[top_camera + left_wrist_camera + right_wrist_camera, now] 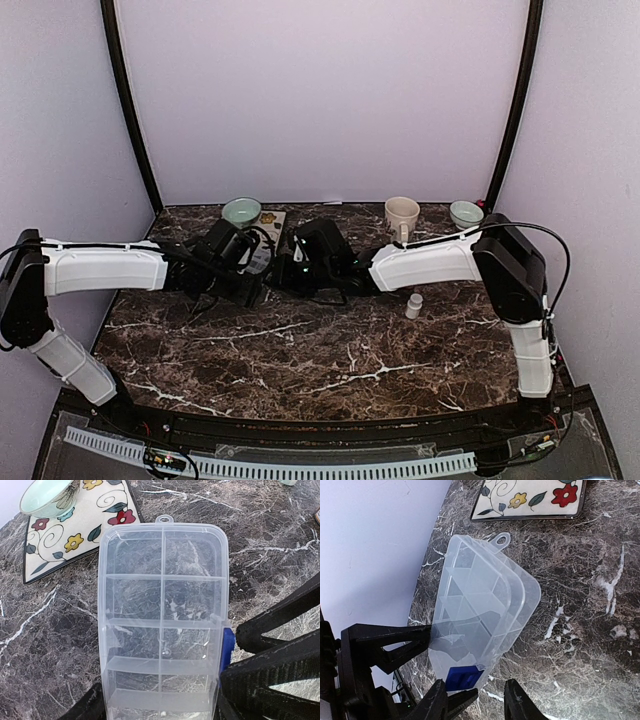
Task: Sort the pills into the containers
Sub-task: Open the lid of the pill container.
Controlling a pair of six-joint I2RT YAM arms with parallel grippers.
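The clear pill organizer (pixel 163 615) has two rows of cells that look empty, a hang tab at its far end and a blue clasp (pixel 227 647) on its right side. My left gripper (pixel 157 707) is shut on its near end, one finger on each long side. In the right wrist view the organizer (pixel 475 605) is tilted up, with the lid slightly ajar. My right gripper (pixel 477 702) is open, and the blue clasp (pixel 462 677) is just above its left finger. In the top view both grippers (pixel 258 275) (pixel 292 262) meet at the back middle. I see no pills clearly.
A floral plate (pixel 100 525) holds a green bowl (pixel 47 497) just beyond the organizer. The top view shows a cream mug (pixel 402 215), a second green bowl (pixel 466 213) and a small white bottle (pixel 413 305) on the dark marble table (pixel 320 360).
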